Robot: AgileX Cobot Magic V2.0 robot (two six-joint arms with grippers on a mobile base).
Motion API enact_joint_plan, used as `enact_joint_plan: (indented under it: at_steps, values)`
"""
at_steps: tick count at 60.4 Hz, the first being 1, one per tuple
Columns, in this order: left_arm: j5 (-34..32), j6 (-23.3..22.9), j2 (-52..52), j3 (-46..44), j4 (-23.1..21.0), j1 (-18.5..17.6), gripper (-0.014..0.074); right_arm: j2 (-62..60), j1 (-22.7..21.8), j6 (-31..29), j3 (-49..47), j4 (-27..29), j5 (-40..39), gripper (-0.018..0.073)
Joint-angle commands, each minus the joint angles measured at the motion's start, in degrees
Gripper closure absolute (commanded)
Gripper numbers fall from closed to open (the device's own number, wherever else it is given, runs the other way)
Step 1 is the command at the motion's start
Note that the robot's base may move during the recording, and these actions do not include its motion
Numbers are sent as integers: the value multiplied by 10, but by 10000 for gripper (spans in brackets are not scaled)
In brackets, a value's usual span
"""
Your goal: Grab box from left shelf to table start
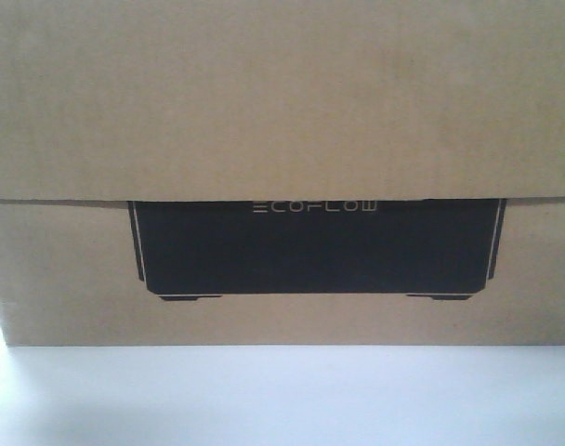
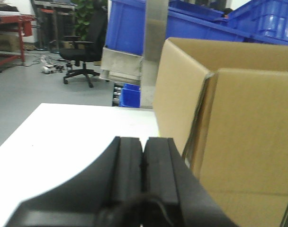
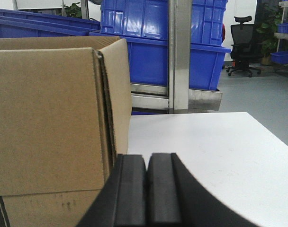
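Nearest in each wrist view are matte black, blocky pads pressed flat together: the left gripper point(image 2: 143, 163) is clenched on nothing, just beside the box's left end, and the right gripper point(image 3: 146, 182) is likewise clenched, empty, just beside its right end. Between them the box point(image 1: 282, 121), dull brown corrugated cardboard with a folded flap and a black "ECOFLOW" panel point(image 1: 315, 246), sits on the smooth white table point(image 1: 282, 395), filling the front view. Behind it stand blue plastic bins point(image 3: 148, 42) on the shelf point(image 3: 179, 56), its steel post upright. Farther off, black office chairs point(image 2: 80, 54) on grey floor point(image 2: 35, 90).
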Motion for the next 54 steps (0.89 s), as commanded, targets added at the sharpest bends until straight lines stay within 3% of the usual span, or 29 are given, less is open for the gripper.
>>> enact_joint_plan:
  at_steps: [1, 12, 16, 54]
  values:
    - [-48, 9, -16, 10, -8, 3, 679, -2, -3, -5, -1, -3, -54, 541]
    - [-81, 6, -52, 75, -8, 3, 679, -2, -3, -5, -1, -3, -54, 541]
    - [-58, 6, -66, 72, -8, 3, 679, -2, -3, -5, -1, -3, -54, 541]
    - [-58, 6, -80, 73, -7, 3, 679, -2, -3, -5, -1, -3, -54, 541]
